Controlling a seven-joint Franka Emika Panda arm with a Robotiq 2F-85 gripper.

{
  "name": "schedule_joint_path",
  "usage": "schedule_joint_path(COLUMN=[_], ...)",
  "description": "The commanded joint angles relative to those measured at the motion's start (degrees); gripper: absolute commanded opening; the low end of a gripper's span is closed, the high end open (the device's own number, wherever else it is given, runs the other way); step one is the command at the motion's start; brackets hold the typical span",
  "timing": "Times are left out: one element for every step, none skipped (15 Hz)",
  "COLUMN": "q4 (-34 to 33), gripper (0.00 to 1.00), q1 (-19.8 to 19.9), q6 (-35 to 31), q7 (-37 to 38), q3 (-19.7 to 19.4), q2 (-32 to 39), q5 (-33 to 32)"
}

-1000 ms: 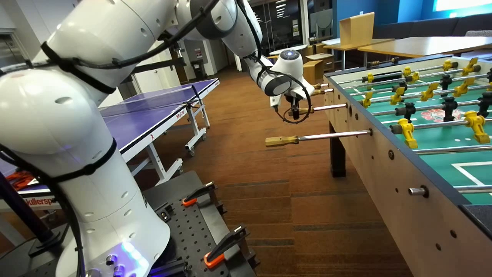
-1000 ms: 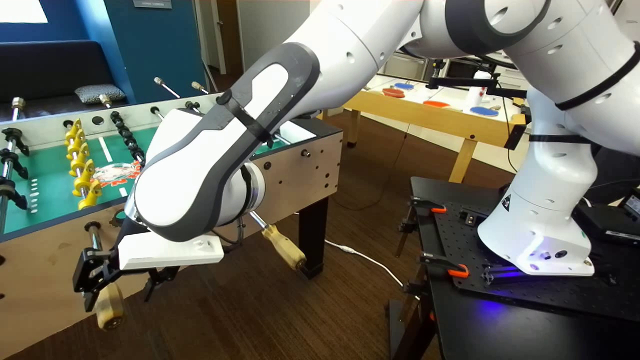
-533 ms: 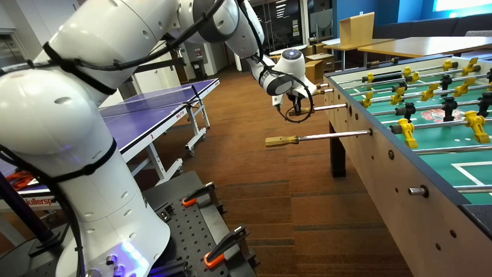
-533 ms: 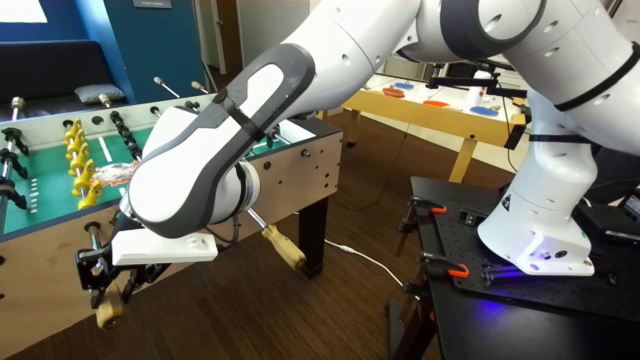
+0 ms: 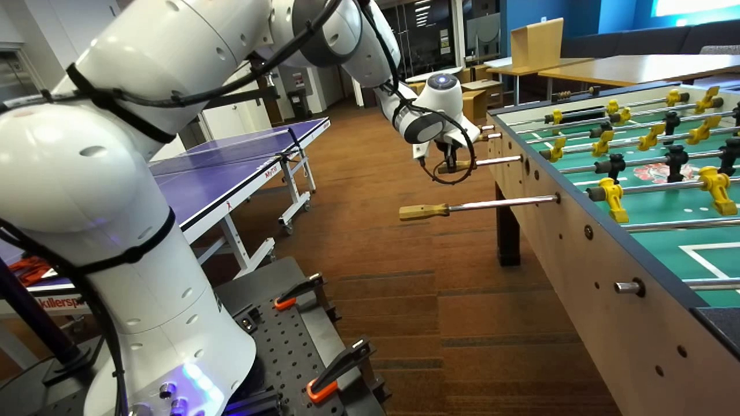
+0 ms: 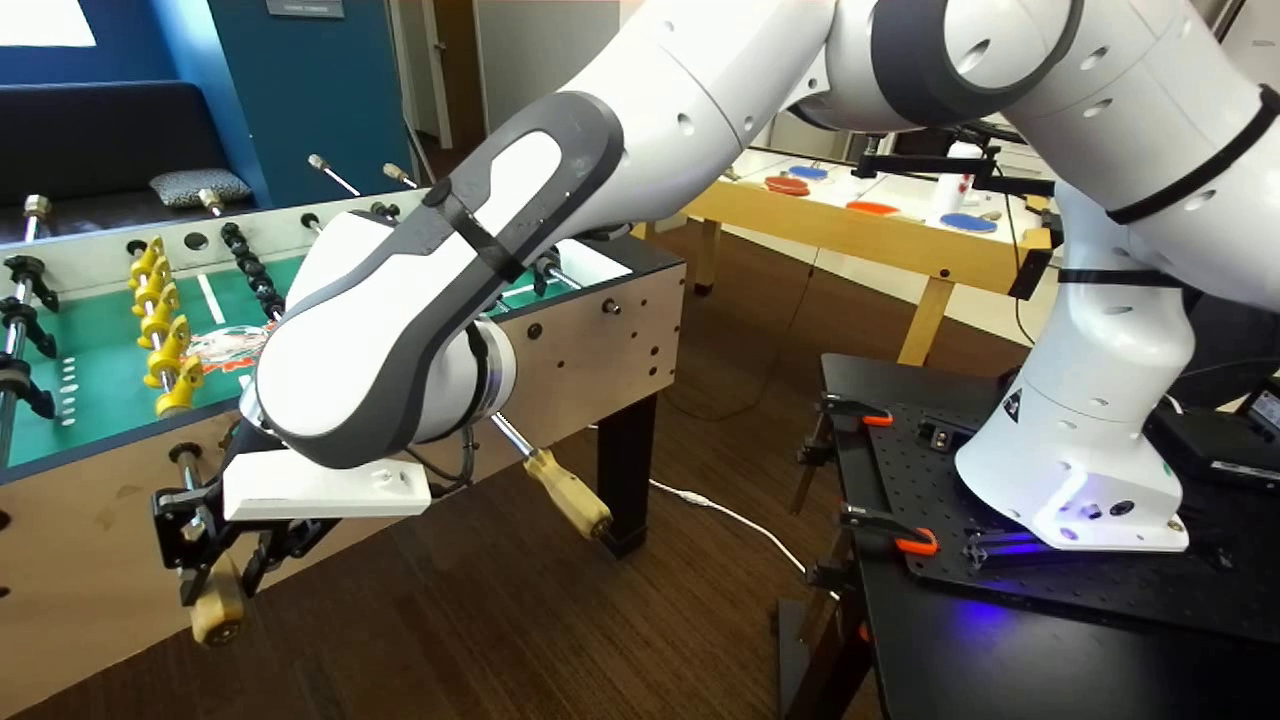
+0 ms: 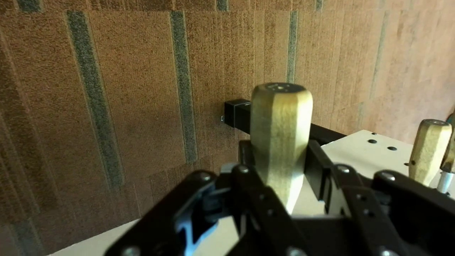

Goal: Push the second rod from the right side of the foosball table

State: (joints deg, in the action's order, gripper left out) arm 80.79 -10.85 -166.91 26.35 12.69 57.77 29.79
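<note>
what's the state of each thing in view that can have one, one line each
Hand: closed on a wooden handle
Second rod: gripped by that handle, partly extended from the foosball table
Neighbouring foosball rod: extended far out, ungripped
Handleless rod end: sticking out a little, ungripped
Ping-pong table: unfolded, net up
Base light: lit
Black-and-orange clamps: in place, tightness unclear

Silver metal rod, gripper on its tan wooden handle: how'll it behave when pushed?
Likely stiff: the silver metal rod looks straight. Should slide lengthwise, since it passes through the tan wooden-sided foosball table. Slip seems unlikely: the black gripper holds the faceted tan wooden handle from both sides.
</note>
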Motion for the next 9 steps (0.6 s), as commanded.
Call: schedule_joint_path(q4=[-5.5, -6.5, -7.5, -8.5, -9.6, -10.7, -12.1, -13.5, -15.2], gripper=[0.14, 0.14, 0.14, 0.14, 0.14, 0.14, 0.14, 0.14, 0.14], q1=[1.2, 1.5, 1.9, 2.1, 2.4, 2.7, 2.9, 3.1, 3.2], q6=[-0.1, 0.1, 0.6, 0.8, 1.3, 1.7, 2.2, 3.0, 3.7], q7=[0.0, -0.2, -0.4, -0.5, -0.6, -0.8, -0.9, -0.9, -0.8], q3=[0.1, 0.1, 0.2, 0.1, 0.1, 0.0, -0.3, -0.3, -0.6], q2=[3.2, 3.8, 4.3, 5.0, 5.6, 6.2, 7.0, 7.8, 8.8], q5=[-0.6, -0.7, -0.8, -0.9, -1.1, -1.2, -1.4, -1.5, -1.8])
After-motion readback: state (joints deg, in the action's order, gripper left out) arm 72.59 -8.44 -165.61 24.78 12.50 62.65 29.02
